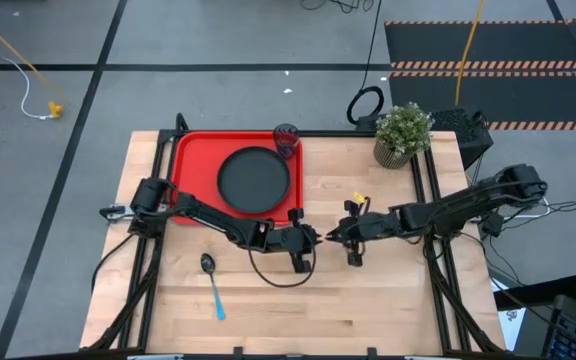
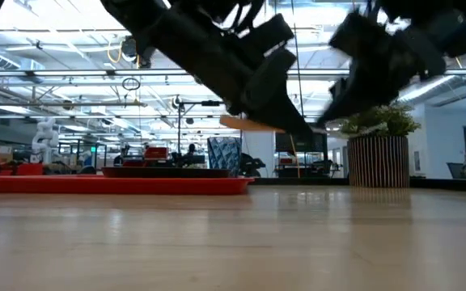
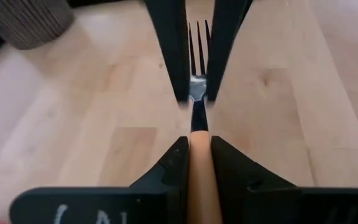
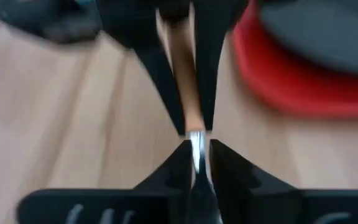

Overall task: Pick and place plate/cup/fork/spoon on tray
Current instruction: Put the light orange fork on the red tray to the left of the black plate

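The fork (image 3: 197, 93) hangs in the air between my two grippers, above the bare table just right of the tray. My left gripper (image 1: 313, 238) is shut on its orange handle. My right gripper (image 1: 334, 237) faces it and is opening around the metal neck. The fork's handle also shows in the low view (image 2: 249, 124). The black plate (image 1: 254, 180) lies in the red tray (image 1: 188, 150). The dark cup (image 1: 286, 140) stands upright at the tray's far right corner. The blue-handled spoon (image 1: 213, 285) lies flat on the table, near left. My left gripper pinches the fork's orange handle (image 3: 199, 155) between its two fingers, coming slanted down from the table's left, fingers along the fork. The fork is lifted clear and about level. My right gripper is opening around the metal neck (image 4: 196, 149) just behind the tines, coming slanted down from the right, fingers along the fork.
A potted green plant (image 1: 401, 135) stands at the table's far right. The tray's right rim (image 4: 278, 93) lies close beside the grippers. Bare wood lies along the near edge, right of the spoon.
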Action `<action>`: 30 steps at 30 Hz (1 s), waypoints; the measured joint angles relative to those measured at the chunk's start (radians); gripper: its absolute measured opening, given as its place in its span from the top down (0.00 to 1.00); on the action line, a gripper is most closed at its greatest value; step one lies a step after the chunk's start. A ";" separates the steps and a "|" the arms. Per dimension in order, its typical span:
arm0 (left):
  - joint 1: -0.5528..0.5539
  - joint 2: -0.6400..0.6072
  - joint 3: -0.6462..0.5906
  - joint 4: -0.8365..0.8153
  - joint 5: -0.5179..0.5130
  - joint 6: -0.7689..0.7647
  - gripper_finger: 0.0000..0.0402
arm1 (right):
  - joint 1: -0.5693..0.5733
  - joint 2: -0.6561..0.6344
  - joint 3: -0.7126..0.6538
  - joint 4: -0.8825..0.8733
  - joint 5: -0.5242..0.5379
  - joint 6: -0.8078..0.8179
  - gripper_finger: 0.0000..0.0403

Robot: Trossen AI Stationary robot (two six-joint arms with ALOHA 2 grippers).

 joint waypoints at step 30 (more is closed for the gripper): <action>-0.202 -0.432 -0.015 -0.289 -0.567 -0.060 0.87 | 0.089 -0.386 -0.179 0.246 0.069 0.011 0.54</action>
